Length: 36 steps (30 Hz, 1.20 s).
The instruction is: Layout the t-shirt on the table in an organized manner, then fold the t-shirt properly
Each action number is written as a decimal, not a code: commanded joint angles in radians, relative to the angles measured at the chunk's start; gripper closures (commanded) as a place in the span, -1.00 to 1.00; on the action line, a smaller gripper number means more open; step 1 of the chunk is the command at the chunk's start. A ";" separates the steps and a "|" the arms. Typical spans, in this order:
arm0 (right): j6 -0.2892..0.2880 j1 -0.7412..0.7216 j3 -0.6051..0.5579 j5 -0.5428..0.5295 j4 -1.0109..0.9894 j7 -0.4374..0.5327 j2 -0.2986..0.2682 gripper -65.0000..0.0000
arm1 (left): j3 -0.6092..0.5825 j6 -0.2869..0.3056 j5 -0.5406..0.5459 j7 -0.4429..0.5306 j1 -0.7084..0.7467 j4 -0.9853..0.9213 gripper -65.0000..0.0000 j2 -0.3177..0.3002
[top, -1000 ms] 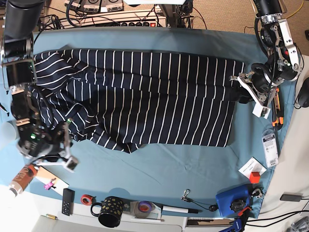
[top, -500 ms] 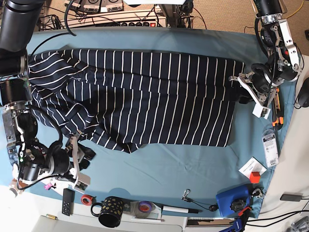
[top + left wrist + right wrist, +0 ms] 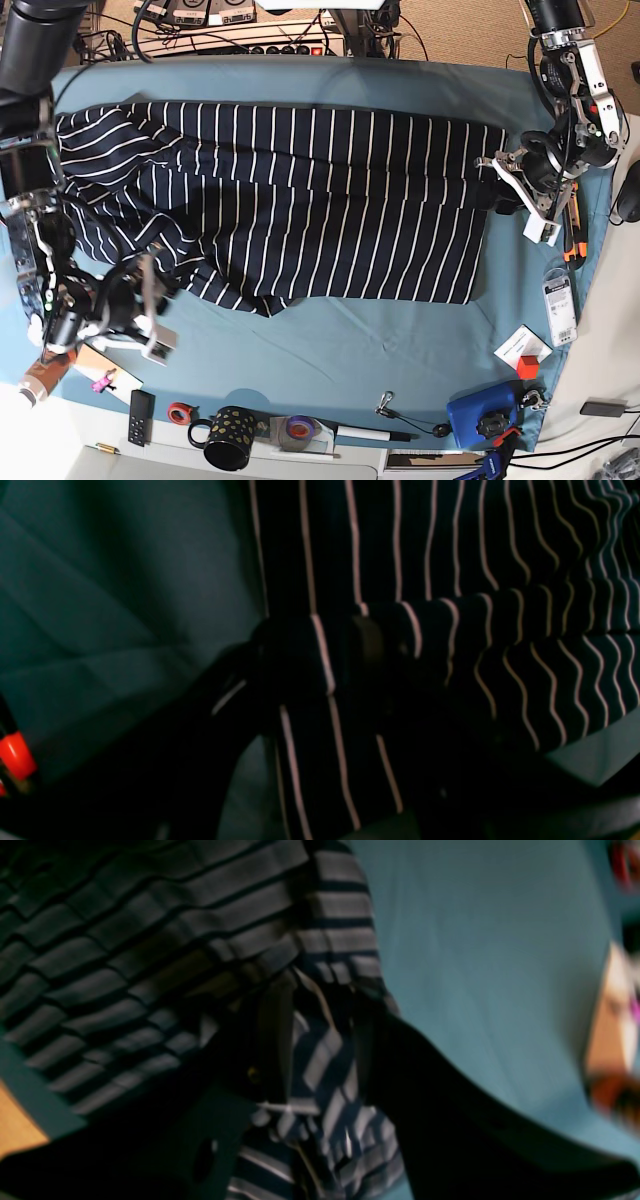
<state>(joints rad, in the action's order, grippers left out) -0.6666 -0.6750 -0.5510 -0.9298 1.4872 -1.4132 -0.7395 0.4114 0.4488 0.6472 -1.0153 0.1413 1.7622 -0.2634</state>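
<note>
The t-shirt (image 3: 300, 200) was hovered over at frame right by the left gripper (image 3: 503, 190) and lower left by the right gripper (image 3: 150, 285), probably for spreading flat.

Left arm enters from far right corner, forearm angled down toward right shirt edge; left gripper (image 3: 507, 190) raised above table, jaws part open over fold of t-shirt (image 3: 300, 200) hem. Right arm comes down left side, wrist bent toward near left; right gripper (image 3: 150, 290) raised, dark fingers (image 3: 272, 1035) part open over bunched striped fabric.
</note>
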 commanded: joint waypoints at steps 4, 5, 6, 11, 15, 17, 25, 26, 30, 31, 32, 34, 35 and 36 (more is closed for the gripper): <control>0.032 0.010 0.026 0.014 0.011 0.017 -0.085 0.37 | 0.003 0.005 0.017 0.022 -0.011 0.016 0.29 -0.011; 0.036 0.024 0.037 0.018 0.011 0.017 -0.090 0.37 | 0.003 0.005 0.018 0.022 -0.011 0.016 0.29 -0.011; 0.039 0.043 0.056 0.018 0.011 0.017 -0.089 0.37 | 0.003 0.005 0.018 0.022 -0.011 0.016 0.29 -0.011; 0.039 0.138 0.206 -0.005 0.011 0.017 -0.065 0.37 | 0.003 0.005 0.006 0.022 -0.011 0.016 0.29 -0.011; 0.039 0.194 0.428 -0.080 0.011 0.017 0.000 0.37 | 0.003 0.004 -0.008 0.022 -0.012 0.016 0.29 -0.011; 0.031 0.205 0.540 -0.119 0.012 0.017 0.037 0.37 | 0.003 0.004 -0.008 0.021 -0.019 0.016 0.29 -0.011; 0.027 0.337 0.736 -0.124 0.031 0.017 0.139 0.37 | 0.003 0.003 -0.072 0.010 -0.090 0.016 0.29 -0.011; 0.026 0.363 0.743 -0.124 0.048 0.017 0.149 0.37 | 0.004 0.003 -0.097 0.011 -0.094 0.016 0.29 -0.014; 0.009 0.457 0.766 -0.065 0.171 0.017 0.188 0.37 | 0.004 -0.036 -0.142 0.008 -0.097 0.016 0.29 -0.053; 0.013 0.477 0.769 -0.036 0.211 0.017 0.200 0.37 | 0.004 -0.042 -0.147 0.002 -0.097 0.016 0.29 -0.069; 0.019 0.498 0.769 -0.004 0.250 0.017 0.208 0.37 | 0.005 -0.042 -0.148 -0.002 -0.097 0.016 0.29 -0.088; 0.044 0.539 0.769 0.089 0.322 0.017 0.225 0.37 | 0.016 -0.041 -0.152 -0.008 -0.097 0.016 0.29 -0.124; 0.066 0.560 0.769 0.150 0.354 0.017 0.233 0.37 | 0.028 -0.041 -0.155 -0.008 -0.097 0.016 0.29 -0.142; 0.089 0.579 0.769 0.212 0.381 0.017 0.239 0.37 | 0.042 -0.041 -0.154 -0.008 -0.097 0.016 0.29 -0.159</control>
<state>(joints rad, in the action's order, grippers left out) -0.5774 -0.0769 0.2081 -0.6979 1.8553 -1.4136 -0.4786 0.4461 0.4076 0.4862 -1.0393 0.0574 1.7622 -0.4034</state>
